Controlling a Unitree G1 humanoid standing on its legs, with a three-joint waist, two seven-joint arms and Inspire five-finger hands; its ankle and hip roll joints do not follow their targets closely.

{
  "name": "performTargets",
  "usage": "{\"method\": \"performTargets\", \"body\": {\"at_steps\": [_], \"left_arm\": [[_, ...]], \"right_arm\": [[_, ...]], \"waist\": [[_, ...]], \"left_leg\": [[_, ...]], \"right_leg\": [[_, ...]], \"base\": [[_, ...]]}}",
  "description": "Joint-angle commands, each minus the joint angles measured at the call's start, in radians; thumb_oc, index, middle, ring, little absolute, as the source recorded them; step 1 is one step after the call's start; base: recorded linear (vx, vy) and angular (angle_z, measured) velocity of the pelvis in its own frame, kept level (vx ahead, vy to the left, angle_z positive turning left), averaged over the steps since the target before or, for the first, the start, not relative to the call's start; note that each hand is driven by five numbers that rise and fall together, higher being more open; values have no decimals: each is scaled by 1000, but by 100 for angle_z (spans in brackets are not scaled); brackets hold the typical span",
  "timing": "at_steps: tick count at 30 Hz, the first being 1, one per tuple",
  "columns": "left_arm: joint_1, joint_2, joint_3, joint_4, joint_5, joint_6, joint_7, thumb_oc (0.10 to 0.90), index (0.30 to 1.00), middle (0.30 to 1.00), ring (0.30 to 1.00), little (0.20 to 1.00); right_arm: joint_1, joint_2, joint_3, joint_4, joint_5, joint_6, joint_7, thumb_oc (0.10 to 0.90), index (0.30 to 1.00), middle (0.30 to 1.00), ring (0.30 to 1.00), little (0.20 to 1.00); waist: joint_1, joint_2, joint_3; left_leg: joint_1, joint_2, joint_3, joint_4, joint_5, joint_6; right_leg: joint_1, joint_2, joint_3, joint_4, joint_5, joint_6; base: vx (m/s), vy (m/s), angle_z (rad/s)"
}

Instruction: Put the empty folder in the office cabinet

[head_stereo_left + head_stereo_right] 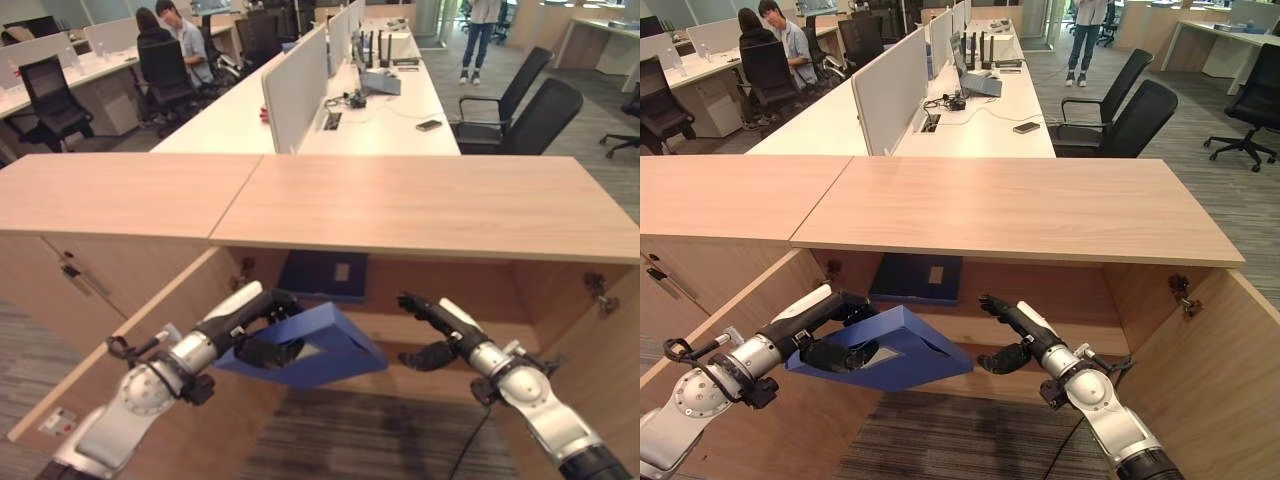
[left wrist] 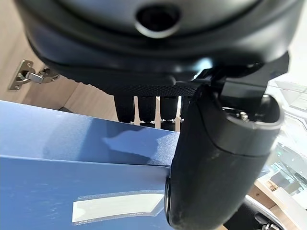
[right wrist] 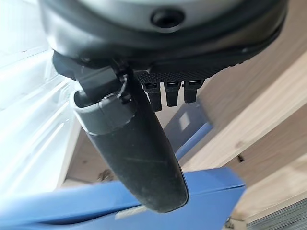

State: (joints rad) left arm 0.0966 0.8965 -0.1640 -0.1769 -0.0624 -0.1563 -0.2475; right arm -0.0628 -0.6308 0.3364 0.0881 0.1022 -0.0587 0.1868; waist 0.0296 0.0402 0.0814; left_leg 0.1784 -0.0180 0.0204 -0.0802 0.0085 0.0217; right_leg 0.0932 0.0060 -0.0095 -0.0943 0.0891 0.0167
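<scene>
- Step in hand, as I read it: passing the blue folder [image 1: 310, 345] from the left hand to the right hand; it is not yet on a shelf.
- Folder hangs in front of the cabinet opening at about 6 o'clock of the head view, tilted, its far end pointing towards the interior.
- Left hand [image 1: 262, 325] is clamped on the folder: fingers over the top face, thumb [image 2: 216, 158] wrapped under the near edge. Left wrist view confirms contact on both sides.
- Right hand [image 1: 432, 325] sits at about 5 o'clock, just beside the folder's right end, fingers nearly straight and spread from the thumb, holding nothing. I can't tell if it brushes the folder's edge; it looks slightly apart.
- A second, darker folder [image 1: 325, 272] already lies on the shelf [image 1: 440, 330] inside, towards 12 o'clock of the held one.
- To do it well: hold the folder still first, so the right hand can take its free end.
- Only after the handover, feed it in straight towards 12 o'clock, keeping clear of the open door [image 1: 150, 340] at 8 o'clock.
- Use the right hand to grip the free end, since a one-sided grip may let it sag or swing.
- Release the left hand only once the right hand has gripped the folder.
</scene>
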Motion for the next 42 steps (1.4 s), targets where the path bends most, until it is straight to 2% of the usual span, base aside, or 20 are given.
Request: {"method": "performTargets", "body": {"at_steps": [1,11,16,24,30,36,42], "left_arm": [[-153,45,28,-22,18,-107,59,400,300,300,300,300],[-153,36,57,7,106,-107,89,400,300,300,300,300],[-172,-5,60,16,117,-107,111,400,300,300,300,300],[-196,-62,69,-60,-40,-128,100,400,300,300,300,300],[-224,-92,50,-100,-105,-132,98,400,300,300,300,300],[-258,-81,1,-155,-208,-138,56,400,300,300,300,300],[-293,-63,-41,-180,-251,-145,40,400,300,300,300,300]], "right_arm": [[-122,3,3,-136,81,-102,26,800,900,900,900,900],[-103,-25,-10,-140,91,-97,56,800,900,900,900,900],[-107,-17,12,-129,89,-91,75,800,900,900,900,900],[-135,1,48,-105,84,-91,83,800,900,900,900,900],[-145,26,77,-92,66,-93,78,800,900,900,900,900],[-167,43,99,-72,34,-106,48,800,900,900,900,900],[-190,52,119,-62,13,-114,24,800,900,900,900,900]], "waist": [[-11,-49,-71],[-9,-55,-72],[-9,-58,-74],[-8,-60,-75],[-10,-59,-76],[-14,-55,-77],[-15,-53,-78]], "left_leg": [[-33,-7,-35,-7,-51,-34],[-36,-6,-34,-7,-43,-34],[-34,-5,-34,-7,-54,-34],[-40,-6,-34,-7,-43,-34],[-39,-7,-37,-7,-44,-34],[-37,-7,-37,-7,-45,-33],[-37,-8,-38,-7,-45,-32]], "right_leg": [[73,-38,-44,7,-93,52],[71,-39,-44,7,-85,51],[73,-37,-45,7,-95,51],[68,-39,-49,7,-86,50],[68,-40,-50,7,-87,48],[70,-40,-49,7,-87,48],[71,-41,-47,7,-87,48]], "base": [[0,0,0],[4,0,0],[7,0,0],[5,1,0],[0,0,0],[0,0,0],[0,0,0]]}}
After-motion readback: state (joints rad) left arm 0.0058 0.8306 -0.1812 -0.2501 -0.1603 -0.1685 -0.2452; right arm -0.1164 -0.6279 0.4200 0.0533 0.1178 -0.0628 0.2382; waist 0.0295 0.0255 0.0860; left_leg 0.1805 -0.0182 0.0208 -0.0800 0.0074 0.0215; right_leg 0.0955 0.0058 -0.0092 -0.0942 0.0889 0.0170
